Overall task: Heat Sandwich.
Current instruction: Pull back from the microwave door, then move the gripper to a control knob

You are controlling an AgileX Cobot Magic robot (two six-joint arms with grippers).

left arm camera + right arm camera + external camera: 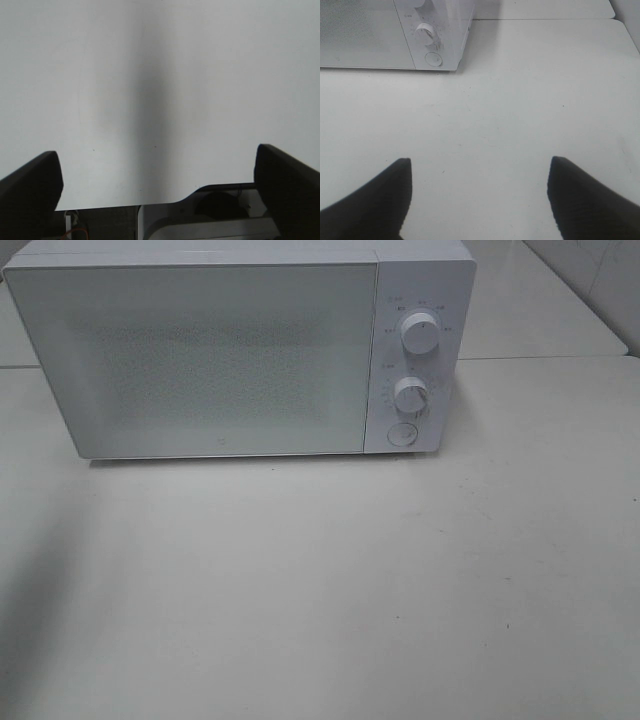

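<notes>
One left hand hangs over the desk. Its two dark, matte, blunt fingers stand wide apart with only the bare surface between them. In the left wrist view the desk is a smooth, pale, faintly glossy sheet crossed by a soft grey shadow band. Its edge and some grey hardware show beyond it.

At the far side of the desk stands one microwave, a white box with squared corners, its front facing the near side. Its one door takes up the left and middle of the front. It is shut, flat and rectangular, with a finely speckled, frosted panel that hides the inside.

On the right of the front is a narrow upright control panel carrying two round white knobs and one round button. The upper knob and the lower knob are both ringed with small printed marks too fine to read. The flat button is just below the lower knob.

The sandwich shows in none of the three views, and I cannot tell whether it is behind the shut door.

Thin seams right beside the microwave, on its left and right, divide the desk top into separate white slabs.

One right hand is held above the desk on the near side of the microwave's right end. Its two dark, tapering fingers are spread, and nothing is gripped between them.
</notes>
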